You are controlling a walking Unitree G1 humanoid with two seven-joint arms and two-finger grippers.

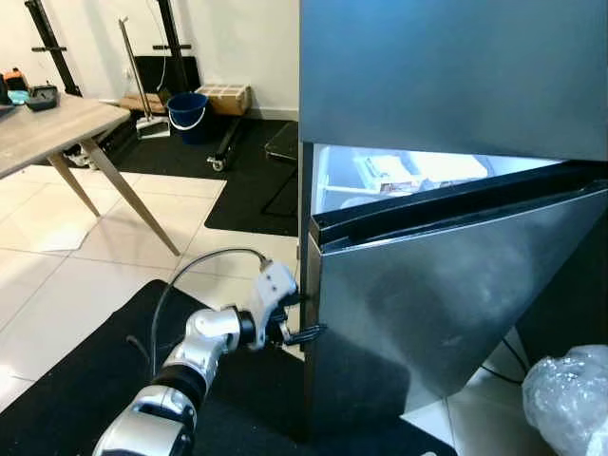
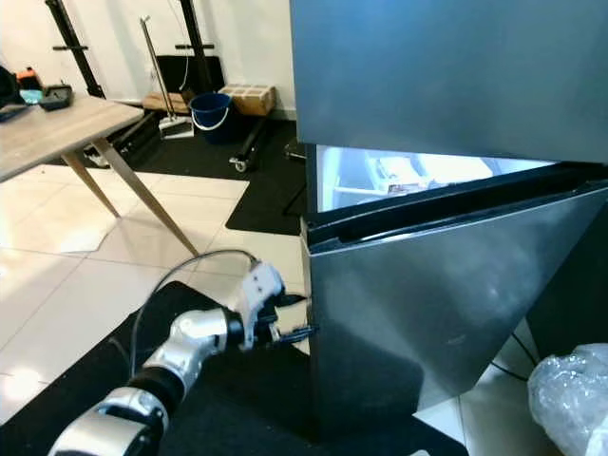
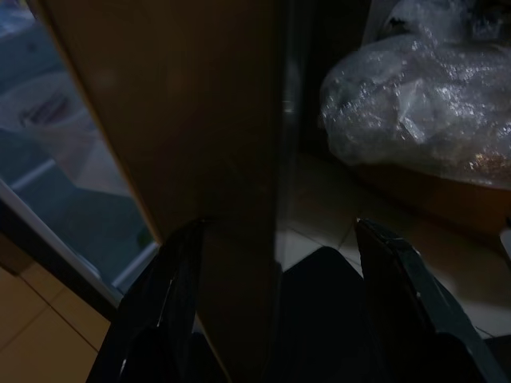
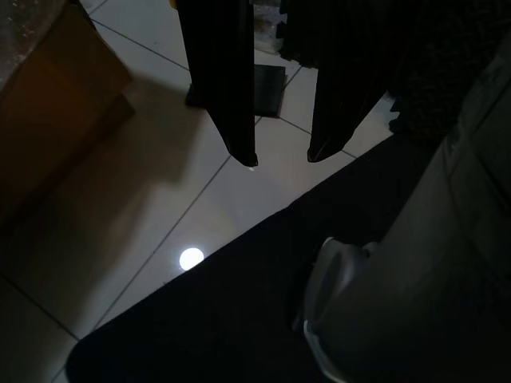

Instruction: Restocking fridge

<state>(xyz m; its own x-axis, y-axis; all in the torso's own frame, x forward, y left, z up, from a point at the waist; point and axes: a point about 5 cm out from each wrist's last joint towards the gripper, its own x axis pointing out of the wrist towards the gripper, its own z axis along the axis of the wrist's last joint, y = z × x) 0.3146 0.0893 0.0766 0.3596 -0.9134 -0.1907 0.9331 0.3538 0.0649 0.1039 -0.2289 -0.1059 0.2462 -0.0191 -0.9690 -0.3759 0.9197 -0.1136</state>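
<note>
Clearly, in the eye views the left gripper (image 1: pixel 302 319) sits at the fridge door (image 1: pixel 456 294) edge, likely to swing it wider; one lit fridge (image 1: pixel 446 76) compartment shows several packs, one bag (image 1: pixel 570 394) waits low right.

Left wrist view: jaws apart, straddling the door edge.

Right wrist view: right gripper (image 4: pixel 281 155) hangs idle, jaws apart, over floor.

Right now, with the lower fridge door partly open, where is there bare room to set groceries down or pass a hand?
Free: the grey wooden table top nearer the fridge, and white floor tiles between table and black mat. Crowded: the lit fridge shelf holds packets, the gap above the steel lower door is narrow, and the left hand, fingers apart, straddles the door's edge.
</note>
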